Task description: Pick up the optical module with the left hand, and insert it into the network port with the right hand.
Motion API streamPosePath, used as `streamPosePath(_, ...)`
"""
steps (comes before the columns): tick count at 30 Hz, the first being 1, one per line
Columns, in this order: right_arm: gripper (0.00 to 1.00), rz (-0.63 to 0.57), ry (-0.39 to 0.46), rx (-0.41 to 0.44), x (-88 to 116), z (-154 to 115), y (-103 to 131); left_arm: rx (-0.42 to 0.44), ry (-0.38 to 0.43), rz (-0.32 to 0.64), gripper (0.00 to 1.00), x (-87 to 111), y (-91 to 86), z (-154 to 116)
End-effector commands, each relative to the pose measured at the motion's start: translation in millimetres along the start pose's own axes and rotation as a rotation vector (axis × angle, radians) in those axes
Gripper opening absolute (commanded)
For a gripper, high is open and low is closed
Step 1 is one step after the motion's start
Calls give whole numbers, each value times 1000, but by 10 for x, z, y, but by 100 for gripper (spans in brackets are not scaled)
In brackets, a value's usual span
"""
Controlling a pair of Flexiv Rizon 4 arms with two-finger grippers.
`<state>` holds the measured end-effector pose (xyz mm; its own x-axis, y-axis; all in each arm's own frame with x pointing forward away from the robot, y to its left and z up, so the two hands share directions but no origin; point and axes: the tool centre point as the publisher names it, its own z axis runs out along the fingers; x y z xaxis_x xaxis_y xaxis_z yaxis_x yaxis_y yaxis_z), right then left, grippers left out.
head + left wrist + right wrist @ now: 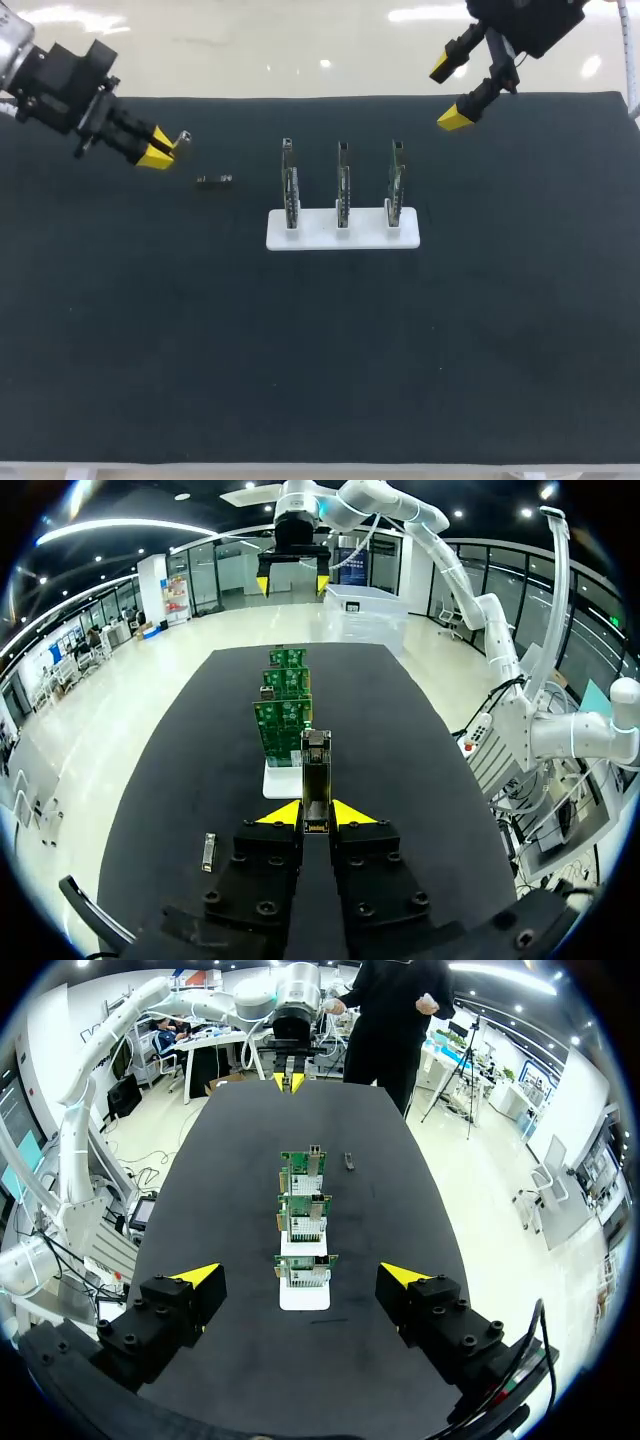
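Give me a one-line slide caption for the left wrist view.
Left hand shut on an optical module, facing three upright boards on a white stand; a spare module lies beside it.

Occlusions and unreadables, head and left wrist views.
The left gripper (pixel 317 815) is covering the rear end of the optical module (pixel 316 780). The head view's edges are cutting off the left arm (pixel 45 75) and the right arm (pixel 525 25). The nearest board (pixel 280 730) is hiding most of the two behind it. The small dark part (pixel 214 180) on the mat (pixel 320 350) is showing too small to identify.
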<state>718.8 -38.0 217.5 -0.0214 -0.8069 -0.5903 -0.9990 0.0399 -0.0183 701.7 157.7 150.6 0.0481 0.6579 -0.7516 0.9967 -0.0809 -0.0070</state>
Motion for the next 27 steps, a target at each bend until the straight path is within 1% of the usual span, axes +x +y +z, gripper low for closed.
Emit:
streamPosePath(1,100,-1,-1,1,0,4,1,-6,-1,2,0,3,-20,3)
streamPosePath(4,100,-1,-1,1,0,4,1,-6,-1,2,0,3,-20,3)
streamPosePath(5,100,-1,-1,1,0,4,1,-30,-86,41,0,-3,-36,3)
streamPosePath(6,100,-1,-1,1,0,4,1,-41,-144,62,0,-1,-50,4)
streamPosePath(8,100,-1,-1,1,0,4,1,-37,-182,64,0,-29,-64,37)
streamPosePath(9,100,-1,-1,1,0,4,1,-46,-217,76,0,-49,-69,54)
streamPosePath(14,100,-1,-1,1,0,4,1,-39,-294,60,0,-189,-64,153)
streamPosePath(16,100,-1,-1,1,0,4,1,-39,-347,65,0,-254,-68,189)
streamPosePath(18,100,-1,-1,1,0,4,1,-39,-353,59,0,-312,-78,230)
streamPosePath(20,100,-1,-1,1,0,4,1,-43,-391,53,0,-380,-81,274)
streamPosePath(23,100,-1,-1,1,0,4,1,-41,-427,35,0,-474,-79,335)
streamPosePath(27,100,-1,-1,1,0,4,1,-23,-484,36,0,-590,-66,401)
